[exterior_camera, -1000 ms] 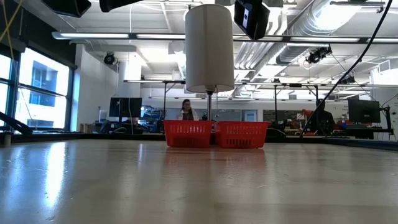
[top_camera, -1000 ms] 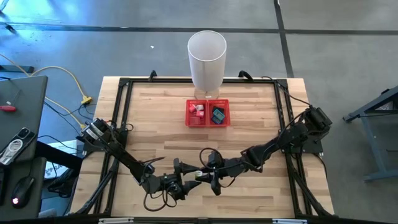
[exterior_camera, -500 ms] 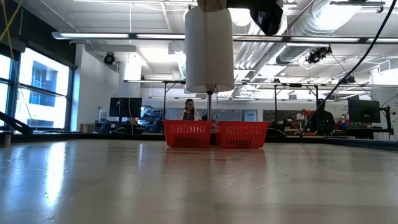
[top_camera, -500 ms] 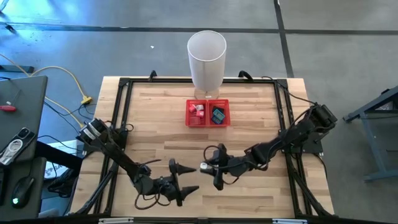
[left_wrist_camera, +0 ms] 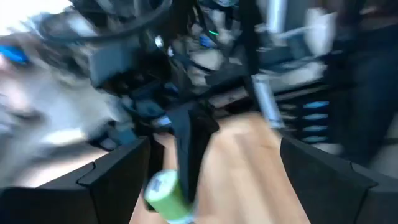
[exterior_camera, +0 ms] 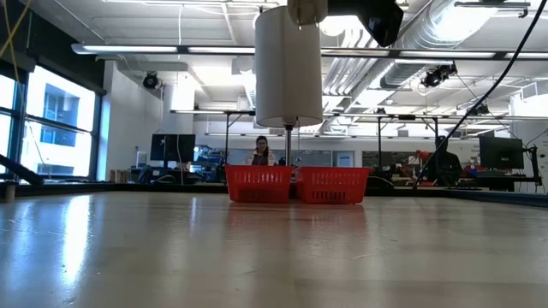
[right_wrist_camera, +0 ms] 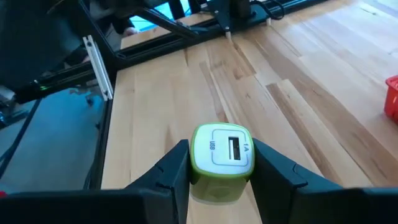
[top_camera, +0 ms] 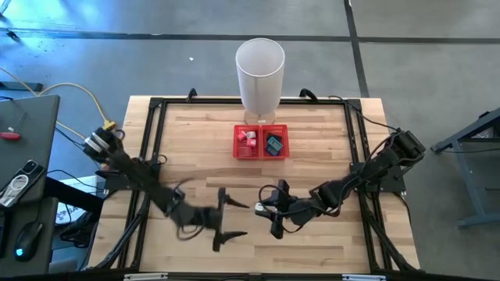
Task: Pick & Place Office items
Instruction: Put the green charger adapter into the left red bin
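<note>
My right gripper (top_camera: 264, 209) is shut on a small green-and-white block with a slot in its white face (right_wrist_camera: 222, 155), one of the office items, above the table's near middle. My left gripper (top_camera: 233, 218) hangs just left of it, open, with nothing between its fingers; its wrist view is blurred and shows the green block (left_wrist_camera: 165, 193) ahead. More small items, pink and red (top_camera: 248, 137) and teal and dark (top_camera: 273, 144), lie in the red tray (top_camera: 262, 127). The low view shows the block (exterior_camera: 306, 10) at its top edge. My right gripper pinches the block's two opposite green sides (right_wrist_camera: 198, 163) between its two fingers (right_wrist_camera: 173, 173). The fingers come from the table's right, slanting a little downward. The block is lifted clear of the table, and its white slotted face points toward the wrist.
A lamp with a tall white cylinder shade (top_camera: 260, 74) stands just behind the tray at the far middle. A black frame (top_camera: 156, 117) runs along the table's edges. Bare wood (top_camera: 312, 164) lies between the grippers and the tray.
My left gripper has risen and rolled, so that its open fingers now spread wide in the high view. My right gripper has shifted slightly toward the table's right and far side, keeping the block held clear of the table.
</note>
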`<action>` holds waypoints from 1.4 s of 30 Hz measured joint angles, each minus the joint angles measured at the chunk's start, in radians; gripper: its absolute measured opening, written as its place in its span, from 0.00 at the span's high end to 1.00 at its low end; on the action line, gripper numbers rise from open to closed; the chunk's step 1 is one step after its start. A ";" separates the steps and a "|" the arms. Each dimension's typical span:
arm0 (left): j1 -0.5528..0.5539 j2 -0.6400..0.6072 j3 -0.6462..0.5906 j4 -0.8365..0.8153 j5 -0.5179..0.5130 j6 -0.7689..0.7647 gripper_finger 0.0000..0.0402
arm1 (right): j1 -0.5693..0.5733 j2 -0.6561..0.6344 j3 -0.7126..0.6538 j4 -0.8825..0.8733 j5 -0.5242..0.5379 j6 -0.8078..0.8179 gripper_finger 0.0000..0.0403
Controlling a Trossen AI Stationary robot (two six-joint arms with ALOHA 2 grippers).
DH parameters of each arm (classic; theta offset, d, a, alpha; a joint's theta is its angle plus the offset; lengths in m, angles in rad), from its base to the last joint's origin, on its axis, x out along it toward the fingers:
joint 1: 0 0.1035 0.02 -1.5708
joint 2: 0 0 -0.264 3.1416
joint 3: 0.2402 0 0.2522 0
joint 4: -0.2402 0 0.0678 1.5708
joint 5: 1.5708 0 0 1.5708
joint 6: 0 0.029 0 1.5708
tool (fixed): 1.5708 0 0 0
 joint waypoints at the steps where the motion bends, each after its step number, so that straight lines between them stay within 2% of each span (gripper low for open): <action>1: 0.025 -0.029 0.000 -0.061 0.072 -0.067 0.12 | 0.001 0.000 0.000 0.000 0.000 -0.002 0.70; 5: 0.144 -0.099 0.000 -0.210 0.323 -0.296 0.12 | 0.006 0.000 0.000 0.000 0.000 -0.025 0.70; 11: 0.294 -0.100 0.000 -0.257 0.644 -0.558 0.12 | 0.012 0.000 0.000 0.000 0.001 -0.053 0.70; 15: 0.363 -0.089 -0.002 -0.261 0.788 -0.687 0.12 | 0.019 0.000 0.000 0.000 0.004 -0.087 0.70; 20: 0.404 -0.083 0.000 -0.262 0.813 -0.782 0.12 | 0.035 0.000 0.000 0.000 0.034 -0.152 0.70; 25: 0.417 -0.083 0.000 -0.268 0.809 -0.844 0.12 | 0.068 0.000 0.000 0.003 0.122 -0.229 0.70; 33: 0.417 -0.083 0.000 -0.268 0.805 -0.838 0.12 | 0.105 0.000 0.001 0.017 0.258 -0.321 0.70; 42: 0.413 -0.083 0.000 -0.271 0.804 -0.923 0.12 | 0.088 0.000 0.001 0.056 0.291 -0.409 0.70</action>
